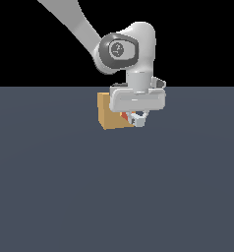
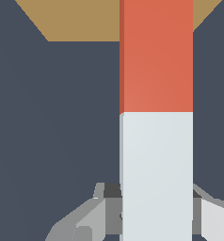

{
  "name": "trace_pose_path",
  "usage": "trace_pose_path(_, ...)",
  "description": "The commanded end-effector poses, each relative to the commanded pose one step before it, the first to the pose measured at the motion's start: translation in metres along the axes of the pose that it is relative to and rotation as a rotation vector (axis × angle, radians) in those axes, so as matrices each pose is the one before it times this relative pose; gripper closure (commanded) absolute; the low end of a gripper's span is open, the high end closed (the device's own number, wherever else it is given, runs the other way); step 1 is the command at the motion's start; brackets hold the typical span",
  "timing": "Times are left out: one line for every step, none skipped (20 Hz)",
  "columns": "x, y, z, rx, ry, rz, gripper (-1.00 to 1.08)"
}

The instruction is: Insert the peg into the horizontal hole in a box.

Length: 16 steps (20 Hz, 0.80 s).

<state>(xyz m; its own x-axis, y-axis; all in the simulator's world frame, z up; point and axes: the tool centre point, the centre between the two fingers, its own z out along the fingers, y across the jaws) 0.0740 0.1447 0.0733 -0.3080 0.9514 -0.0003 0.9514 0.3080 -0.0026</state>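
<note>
Floor (image 1: 114, 197): you see a flat slate-blue surface filling the lower part of the exterior view, nearest the camera; black backdrop above it.

Gripper (image 1: 138, 119): in the exterior view it hangs just above the floor at about 12 o'clock from frame centre. Its pale fingertips poke out below the white hand body. In the wrist view (image 2: 156, 212) the grey fingers (image 2: 102, 214) press against both sides of the bar, so you have it pinching the peg.

Peg (image 2: 156, 56): a two-tone bar; the white half (image 2: 156, 174) sits between the fingers, the red-orange half extends away from the wrist. In the exterior view only a small red-orange sliver (image 1: 125, 116) shows, at about 9 o'clock from the fingertips, lying against the box's side.

Box (image 1: 111, 114): tan cube resting on the floor, immediately at 9 o'clock of the gripper in the exterior view, partly covered by the hand body. In the wrist view its tan surface (image 2: 81, 19) spans behind the red-orange end of the peg.

Peg vs box: the peg's far end reaches the box in both views. You cannot tell whether the tip is inside the hole; the opening itself is hidden.

Arm (image 1: 120, 50): farthest back, white links with a grey joint cap, descending from 11 o'clock toward the hand.
</note>
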Motion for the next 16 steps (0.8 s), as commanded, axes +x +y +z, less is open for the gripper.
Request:
trace_pose_path(0.00655,0.00035,-0.00087,-0.00159,0.00020,-0.00114,1.08)
trace_pose_path(0.00445,-0.00016,0.00001,0.00000,0.00000,0.00000,1.08)
trace_pose_path(0.00543,-0.00018,0.00001,0.00000,0.00000,0.00000,1.08)
trace_pose_path(0.00640,-0.00020,0.00001,0.00000,0.00000,0.00000,1.08)
trace_pose_path(0.00756,-0.00023,-0.00043,-0.00063,-0.00002,-0.00027,1.08)
trace_pose_path(0.00833,-0.00018,0.00002,0.00000,0.00000,0.00000,1.08)
trace_pose_path(0.00905,-0.00013,0.00002,0.00000,0.00000,0.00000,1.08)
trace_pose_path(0.00831,-0.00004,0.00002,0.00000,0.00000,0.00000,1.08)
trace_pose_path(0.00749,0.00000,-0.00044,-0.00065,-0.00004,-0.00023,1.08)
trace_pose_path(0.00636,0.00010,0.00001,0.00000,0.00000,0.00000,1.08)
trace_pose_path(0.00538,0.00014,0.00001,0.00000,0.00000,0.00000,1.08)
trace_pose_path(0.00441,0.00015,0.00001,0.00000,0.00000,0.00000,1.08)
trace_pose_path(0.00343,0.00014,0.00001,0.00000,0.00000,0.00000,1.08)
trace_pose_path(0.00245,0.00012,0.00000,0.00000,0.00000,0.00000,1.08)
trace_pose_path(0.00147,0.00008,0.00000,0.00000,0.00000,0.00000,1.08)
trace_pose_path(0.00051,-0.00001,-0.00034,-0.00049,-0.00005,-0.00002,1.08)
